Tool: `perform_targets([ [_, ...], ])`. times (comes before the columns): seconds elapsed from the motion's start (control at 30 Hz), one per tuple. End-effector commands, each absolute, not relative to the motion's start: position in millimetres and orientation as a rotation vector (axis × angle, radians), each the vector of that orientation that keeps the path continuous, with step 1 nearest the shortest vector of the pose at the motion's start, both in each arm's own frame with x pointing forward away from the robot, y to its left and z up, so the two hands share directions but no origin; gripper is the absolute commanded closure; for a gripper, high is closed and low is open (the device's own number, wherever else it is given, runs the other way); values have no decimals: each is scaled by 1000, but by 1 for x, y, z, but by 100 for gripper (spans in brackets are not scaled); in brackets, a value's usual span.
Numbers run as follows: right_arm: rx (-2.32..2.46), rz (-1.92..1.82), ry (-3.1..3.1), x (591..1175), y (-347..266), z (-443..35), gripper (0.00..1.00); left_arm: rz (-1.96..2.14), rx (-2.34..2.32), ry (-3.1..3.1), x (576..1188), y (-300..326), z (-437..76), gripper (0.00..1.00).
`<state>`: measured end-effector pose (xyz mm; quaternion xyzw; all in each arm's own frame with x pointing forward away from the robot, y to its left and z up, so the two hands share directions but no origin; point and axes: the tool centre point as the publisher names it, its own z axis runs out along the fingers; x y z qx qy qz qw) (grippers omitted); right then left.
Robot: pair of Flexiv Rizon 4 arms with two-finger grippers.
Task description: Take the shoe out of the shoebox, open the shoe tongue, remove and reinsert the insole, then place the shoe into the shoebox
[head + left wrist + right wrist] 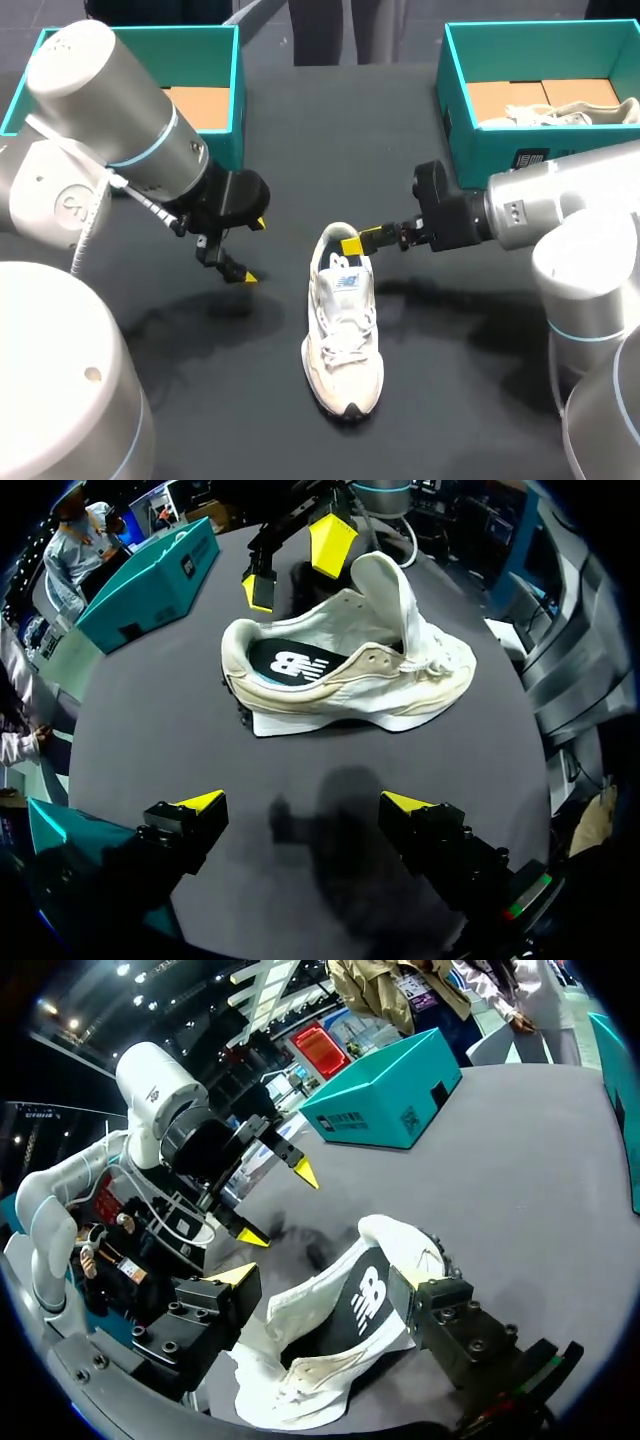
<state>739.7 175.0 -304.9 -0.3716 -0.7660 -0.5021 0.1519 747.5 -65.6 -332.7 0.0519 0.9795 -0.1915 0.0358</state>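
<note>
Head view: the left teal shoebox [236, 100] shows just its cardboard floor. The right shoebox [480, 150] holds a second pale shoe [565, 115] (only this view sees into the boxes). The white shoe [345, 340] lies on the black table [470, 400] between them.

Left wrist view: the left gripper [302, 805] hangs spread wide, just short of the shoe's side. The dark insole [295, 665] shows plainly.

Right wrist view: the right gripper [325, 1292] has its fingers apart, over the shoe's opening.

2 silver arms [120, 110], blk wrists [228, 198], yellow-tipped jaws
</note>
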Motion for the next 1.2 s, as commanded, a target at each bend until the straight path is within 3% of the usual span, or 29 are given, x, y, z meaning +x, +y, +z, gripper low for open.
perform_targets([
  [0.03,-1076,-1371,-2228,741,161,-295,17,-575,159,3004,744,-53,-321,0],
  [0.53,-1315,-1131,-2344,745,109,-281,25,-507,237,2996,758,-18,-296,0],
  [1.2,-1601,-718,-2541,750,111,-240,51,-488,354,3020,772,33,-265,0],
])
